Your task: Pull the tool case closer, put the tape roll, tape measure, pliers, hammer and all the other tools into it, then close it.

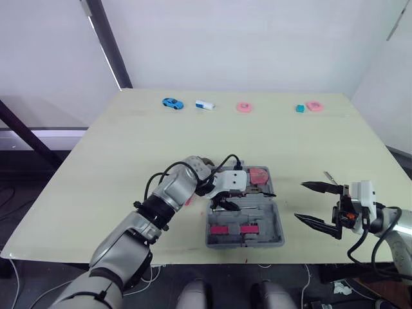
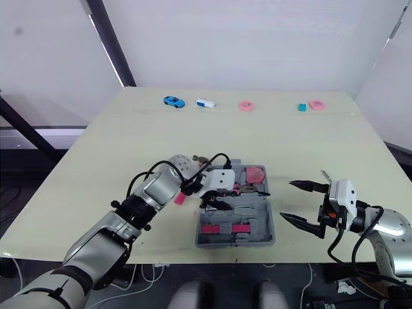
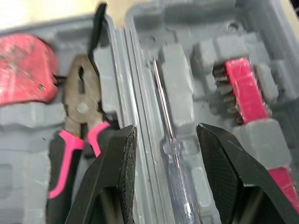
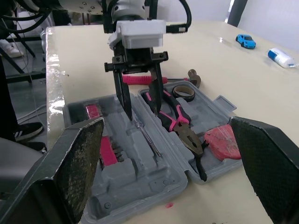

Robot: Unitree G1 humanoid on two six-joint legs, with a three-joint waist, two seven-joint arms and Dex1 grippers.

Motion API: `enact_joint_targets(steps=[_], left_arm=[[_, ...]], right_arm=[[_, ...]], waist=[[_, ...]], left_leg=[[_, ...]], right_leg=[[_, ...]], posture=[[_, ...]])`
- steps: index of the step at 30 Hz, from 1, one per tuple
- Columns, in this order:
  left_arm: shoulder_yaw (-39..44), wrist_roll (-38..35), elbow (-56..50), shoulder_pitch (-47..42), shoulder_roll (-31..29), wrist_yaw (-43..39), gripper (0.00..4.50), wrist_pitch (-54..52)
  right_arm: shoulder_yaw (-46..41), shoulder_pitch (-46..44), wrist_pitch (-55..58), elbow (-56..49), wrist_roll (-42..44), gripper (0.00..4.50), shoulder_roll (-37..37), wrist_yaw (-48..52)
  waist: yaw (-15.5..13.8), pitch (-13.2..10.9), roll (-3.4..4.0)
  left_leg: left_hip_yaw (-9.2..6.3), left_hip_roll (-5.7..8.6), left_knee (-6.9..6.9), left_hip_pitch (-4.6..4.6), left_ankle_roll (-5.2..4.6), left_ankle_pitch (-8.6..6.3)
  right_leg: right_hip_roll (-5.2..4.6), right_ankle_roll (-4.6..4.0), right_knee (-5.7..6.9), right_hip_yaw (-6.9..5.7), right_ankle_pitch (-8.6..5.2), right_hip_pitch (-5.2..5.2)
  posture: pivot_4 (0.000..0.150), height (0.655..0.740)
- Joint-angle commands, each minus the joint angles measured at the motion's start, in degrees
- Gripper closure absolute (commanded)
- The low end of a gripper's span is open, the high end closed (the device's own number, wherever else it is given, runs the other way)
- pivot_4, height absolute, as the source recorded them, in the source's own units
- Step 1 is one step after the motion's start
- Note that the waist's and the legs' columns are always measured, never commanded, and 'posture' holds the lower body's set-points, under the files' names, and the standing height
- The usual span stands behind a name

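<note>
Grey moulded plastic makes up the tool case (image 1: 270, 225), which is laid open near the near edge of the pale table (image 1: 129, 148), about at its middle. Along the far edge, well apart from the case, a blue toy car (image 1: 172, 103), a white piece with a blue end (image 1: 205, 104), a pink ring (image 1: 244, 107), a small teal block (image 1: 300, 109) and another pink piece (image 1: 315, 105) are lined up. A hammer (image 4: 138, 80) with a pink handle is seen on the table just left of the case. A dark tape roll (image 4: 183, 92) is seen at the case's far left corner; whether it lies inside cannot be told.

In the far half, pliers (image 3: 81, 100) with pink and black handles and a red tape measure (image 3: 23, 70) are seated. In the near half, pink bit holders (image 3: 245, 86) are set, and a clear-handled screwdriver (image 3: 175, 158) is laid just beside the hinge.

The left gripper (image 3: 166, 130) is held over the hinge, its fingers spread to either side of the screwdriver and apart from it. The right gripper (image 1: 300, 201) is held right of the case, its fingers spread wide on nothing.
</note>
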State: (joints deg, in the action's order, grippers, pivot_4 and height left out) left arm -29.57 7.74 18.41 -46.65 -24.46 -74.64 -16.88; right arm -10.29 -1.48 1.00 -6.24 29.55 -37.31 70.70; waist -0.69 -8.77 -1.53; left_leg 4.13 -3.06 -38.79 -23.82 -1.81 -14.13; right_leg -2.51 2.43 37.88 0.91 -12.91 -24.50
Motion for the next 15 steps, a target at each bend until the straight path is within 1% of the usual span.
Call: enact_joint_targets(steps=[1,2,4,6,7,8,9,10,15], left_arm=[[3.16,-1.71,-0.58,-0.08,-0.44,1.47,2.35,2.06],[3.59,-1.44,0.79,0.1,-0.7,2.51,2.35,3.94],[4.49,-2.03,2.92,1.01,-1.44,2.77,2.84,8.12],[4.77,-2.45,3.88,1.45,-1.79,2.52,3.52,9.98],[6.13,-5.01,3.86,2.64,-1.04,1.43,4.03,12.33],[7.19,-6.92,3.94,3.5,-0.42,0.6,4.36,14.22],[8.45,-9.8,3.91,4.97,0.25,-1.33,4.36,18.9],[9.02,-10.63,4.23,5.74,0.43,-1.58,4.36,20.03],[9.81,-9.55,9.37,5.88,0.69,0.41,4.36,22.15]], right_arm=[[-0.35,-0.53,-0.38,-1.45,0.84,0.0,-0.17,-0.33],[-0.32,-0.62,-0.38,-1.39,0.85,0.0,-0.14,-0.34],[-0.14,-0.85,-0.33,-1.32,0.86,0.0,-0.02,-0.41],[0.0,-0.91,-0.35,-1.32,0.9,0.0,0.01,-0.51],[0.09,-1.1,-0.39,-1.09,0.89,0.0,0.04,-0.49],[0.16,-1.23,-0.42,-0.93,0.88,0.0,0.05,-0.48],[0.26,-1.34,-0.49,-0.8,0.82,0.0,0.03,-0.42],[0.34,-1.45,-0.54,-0.72,0.75,0.0,-0.01,-0.37],[0.28,-1.74,-0.61,-0.46,0.76,0.0,-0.15,-0.24]], waist=[[0.03,0.0,0.0],[0.02,0.0,0.0],[0.08,0.0,0.0],[0.1,0.0,0.0],[0.07,0.0,0.01],[0.02,0.0,0.01],[0.01,0.0,0.01],[-0.06,0.0,0.01],[-0.08,0.0,0.0]], left_leg=[[0.0,0.0,0.0,0.01,0.0,0.0],[0.0,0.0,0.0,0.01,0.0,0.0],[0.0,0.0,0.0,0.01,0.0,0.0],[0.02,-0.01,0.0,0.03,0.0,0.0],[0.01,-0.01,0.0,0.03,0.0,0.0],[0.02,-0.01,0.0,0.02,0.0,0.0],[0.01,-0.02,0.0,0.0,0.0,0.0],[0.02,-0.02,0.0,0.0,0.0,0.0],[-0.02,-0.01,-0.13,-0.02,0.0,0.0]], right_leg=[[0.0,0.0,0.0,0.0,0.0,0.0],[0.01,0.0,0.01,0.0,0.0,0.0],[0.01,0.02,0.01,0.01,0.01,0.0],[0.01,0.01,0.01,0.02,0.01,0.0],[0.01,0.01,0.02,0.02,0.01,0.0],[0.01,0.02,0.01,0.02,0.02,0.0],[0.01,0.02,0.0,0.01,0.02,0.0],[0.01,0.03,0.0,0.01,0.03,0.0],[0.03,0.0,0.03,0.0,0.01,0.03]], posture=[[0.15,0.7395],[0.15,0.7395],[0.15,0.7395],[0.15,0.7395],[0.15,0.7395],[0.15,0.7395],[0.15,0.7395],[0.15,0.7395],[0.15,0.7395]])
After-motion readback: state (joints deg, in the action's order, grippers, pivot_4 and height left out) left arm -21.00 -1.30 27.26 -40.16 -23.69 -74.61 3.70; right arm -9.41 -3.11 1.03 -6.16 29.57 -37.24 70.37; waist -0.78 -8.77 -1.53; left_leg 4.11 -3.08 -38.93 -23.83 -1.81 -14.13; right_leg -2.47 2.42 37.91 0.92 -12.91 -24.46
